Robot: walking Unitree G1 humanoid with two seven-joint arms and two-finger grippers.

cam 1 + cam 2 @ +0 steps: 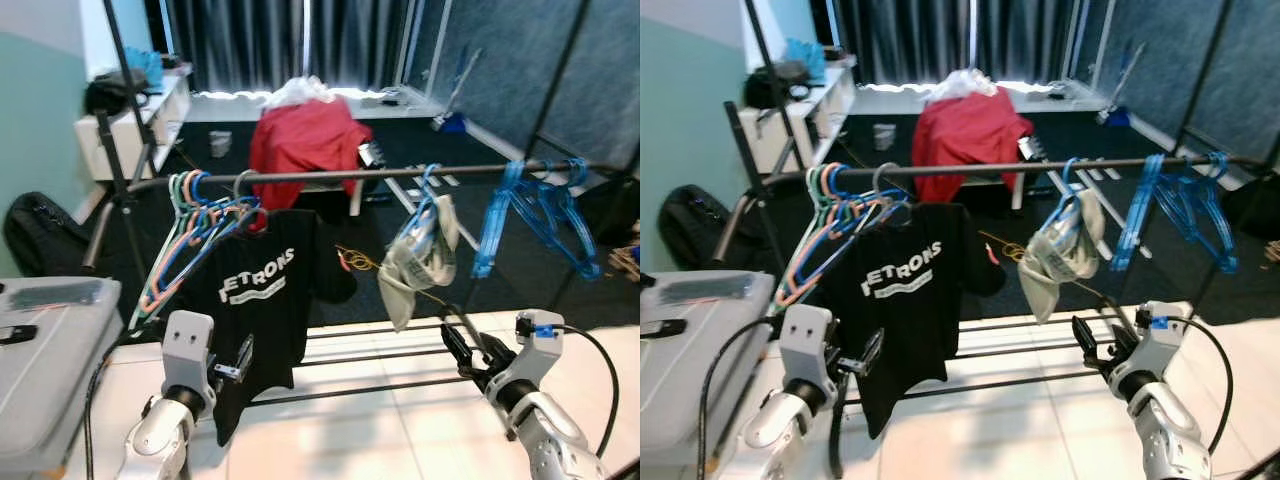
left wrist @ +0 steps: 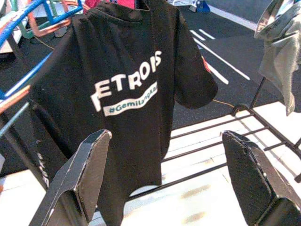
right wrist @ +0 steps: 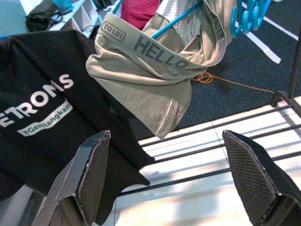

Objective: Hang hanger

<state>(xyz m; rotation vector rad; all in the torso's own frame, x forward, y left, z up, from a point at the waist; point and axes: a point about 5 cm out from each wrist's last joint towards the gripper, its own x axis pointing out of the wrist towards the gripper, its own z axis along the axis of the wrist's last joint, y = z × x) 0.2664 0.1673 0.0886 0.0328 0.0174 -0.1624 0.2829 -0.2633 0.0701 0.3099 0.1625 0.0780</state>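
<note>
Hanger [image 1: 252, 205] with the black T-shirt [image 1: 262, 300] on it hooks over the long dark rail [image 1: 400, 173] of the clothes rack, just beside a bunch of bare coloured hangers [image 1: 185, 240] toward the robot's left; farther along the rail a blue hanger carries a grey-green garment [image 1: 420, 262], and a cluster of blue hangers [image 1: 535, 215] sits at the far right. Its hook points up over the rail and its long axis, shoulder to shoulder, looks to run roughly along the rail, the shirt front facing the robot, though the shirt hides the arms of the hanger. Both tools are low and in front of the rack, and neither holds anything: the left gripper [image 2: 164, 183] has its 2 fingers spread wide before the shirt, and the right gripper [image 3: 169, 181] is likewise spread, below the grey-green garment. The main risk, as I judge it, is a raised finger snagging the loose shirt hem or the neighbouring hangers and dragging the hook off the rail. The low rack bars [image 1: 380, 355] between the arms could also catch a finger.
</note>
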